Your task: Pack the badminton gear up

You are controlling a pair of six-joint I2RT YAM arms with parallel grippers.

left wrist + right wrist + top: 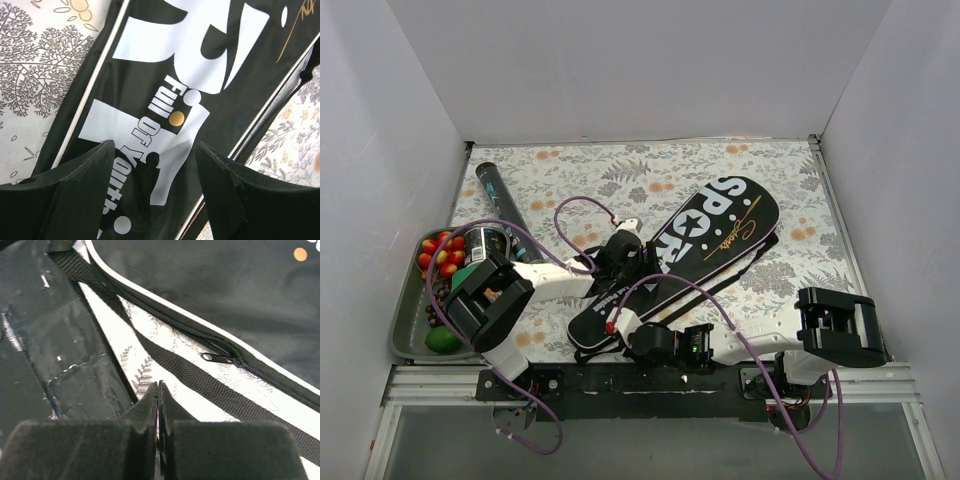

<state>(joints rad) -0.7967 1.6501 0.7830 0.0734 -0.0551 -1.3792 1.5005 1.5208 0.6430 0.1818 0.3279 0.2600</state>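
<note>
As it lies flat, racket bag (720, 228) (woven) tapers.

**Top view.** The left arm (545, 280) covers the last letter printed on the racket bag (715, 235). Both arms conceal part of the bag toward the bench's near edge. The shuttle tube (498, 192), along the left edge, loses its near end behind the left arm. The same arm overlaps the tray (405, 335) at the near-left corner.

**Left wrist view.** The bag runs off the top, right and bottom picture edges. The spread fingers of the left gripper (155, 150) mask the lower small print (175, 100).

**Right wrist view.** The bag, its zip (217, 358) and strap (200, 380) are cut off at the frame. The fingertips of the right gripper (158, 386) meet. The bag's contents cannot be seen.
</note>
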